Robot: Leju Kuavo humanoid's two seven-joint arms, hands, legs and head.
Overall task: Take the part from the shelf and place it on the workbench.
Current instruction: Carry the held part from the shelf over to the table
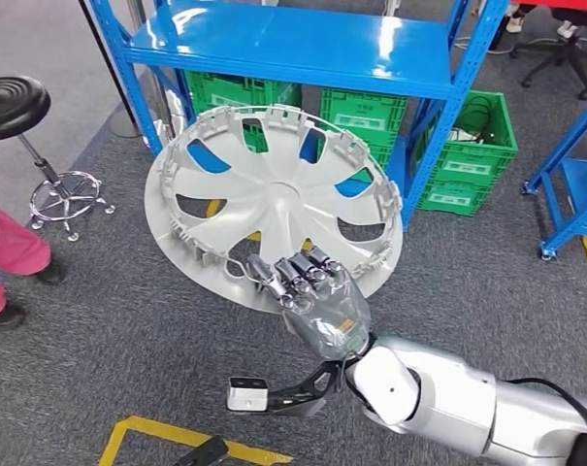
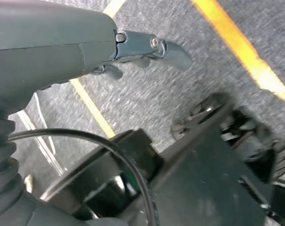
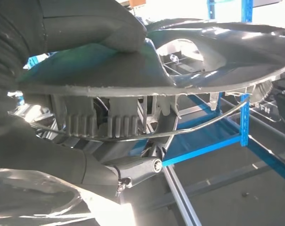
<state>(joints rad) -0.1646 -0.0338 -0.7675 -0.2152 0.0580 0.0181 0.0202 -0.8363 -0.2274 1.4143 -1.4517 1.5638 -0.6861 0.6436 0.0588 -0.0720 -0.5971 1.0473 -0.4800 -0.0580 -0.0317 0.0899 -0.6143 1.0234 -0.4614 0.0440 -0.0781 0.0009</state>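
1. Silver-grey wheel cover (image 1: pixel 276 199), round, with curved spokes, open slots and a ring of clips.
2. Gripped at its near rim by the right robot hand (image 1: pixel 315 296), in front of the blue shelf (image 1: pixel 290 44).
3. Left robot hand (image 2: pixel 148 49) over grey floor; open or closed, cannot tell.

**Where things stand**

I see the wheel cover (image 1: pixel 272 209) held in front of the shelf (image 1: pixel 290 44), with my right hand (image 1: pixel 323 306) at its near rim. Crates (image 1: pixel 466 155) sit under the shelf. A stool (image 1: pixel 12 102) stands far left.
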